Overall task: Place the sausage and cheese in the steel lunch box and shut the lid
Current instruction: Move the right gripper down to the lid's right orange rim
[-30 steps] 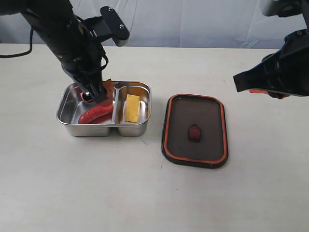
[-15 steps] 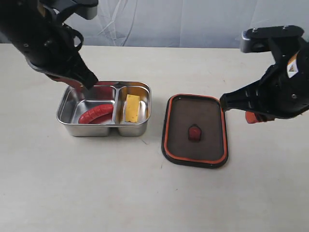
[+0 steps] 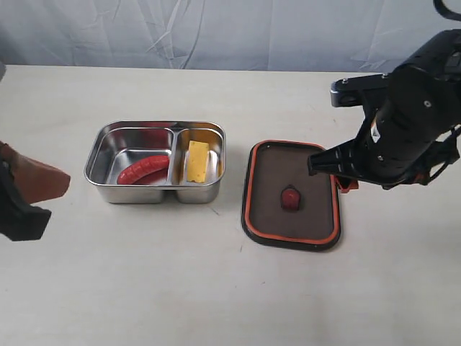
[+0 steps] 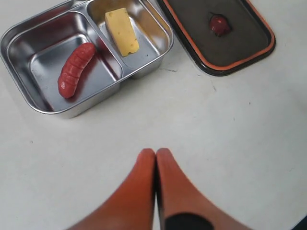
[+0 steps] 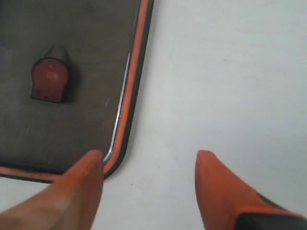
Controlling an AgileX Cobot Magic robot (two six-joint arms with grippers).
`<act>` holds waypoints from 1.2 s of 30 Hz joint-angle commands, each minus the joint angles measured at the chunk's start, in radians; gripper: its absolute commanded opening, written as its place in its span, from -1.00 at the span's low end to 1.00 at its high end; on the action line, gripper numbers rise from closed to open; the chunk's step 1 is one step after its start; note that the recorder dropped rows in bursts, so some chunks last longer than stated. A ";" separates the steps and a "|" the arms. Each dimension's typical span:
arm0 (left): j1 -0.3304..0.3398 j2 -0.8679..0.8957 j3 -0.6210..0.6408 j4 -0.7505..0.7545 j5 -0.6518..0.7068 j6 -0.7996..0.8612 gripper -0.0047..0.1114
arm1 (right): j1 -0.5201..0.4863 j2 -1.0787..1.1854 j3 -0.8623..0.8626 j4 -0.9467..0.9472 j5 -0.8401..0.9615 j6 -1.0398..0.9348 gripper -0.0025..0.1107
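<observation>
Sausage (image 3: 143,169) and cheese (image 3: 197,160) sit in the steel lunch box (image 3: 155,194), so the spread-open right gripper (image 5: 149,158) must next grasp the lid (image 3: 302,162); left gripper (image 4: 156,153), lower left, clenched empty.

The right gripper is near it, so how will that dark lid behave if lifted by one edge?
The lid looks flat and stiff, so probably won't flop. Its low rim lies flat on the table, so a grip may slip. Held at one edge, it likely tilts.

High exterior, downward wrist views, shared lid (image 3: 291,193)
</observation>
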 commanded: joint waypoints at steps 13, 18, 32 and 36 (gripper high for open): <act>-0.002 -0.081 0.058 -0.009 -0.012 -0.013 -0.91 | -0.005 0.143 0.002 0.063 -0.068 0.028 0.02; -0.002 -0.081 0.058 -0.009 -0.012 -0.013 -0.91 | -0.005 0.184 0.002 0.076 -0.068 0.028 0.02; -0.002 -0.081 0.056 -0.013 -0.012 -0.013 -0.91 | -0.005 0.244 0.002 0.114 -0.103 0.028 0.02; -0.002 -0.081 0.056 -0.024 -0.012 -0.013 -0.91 | -0.005 0.244 0.002 0.122 -0.103 0.028 0.02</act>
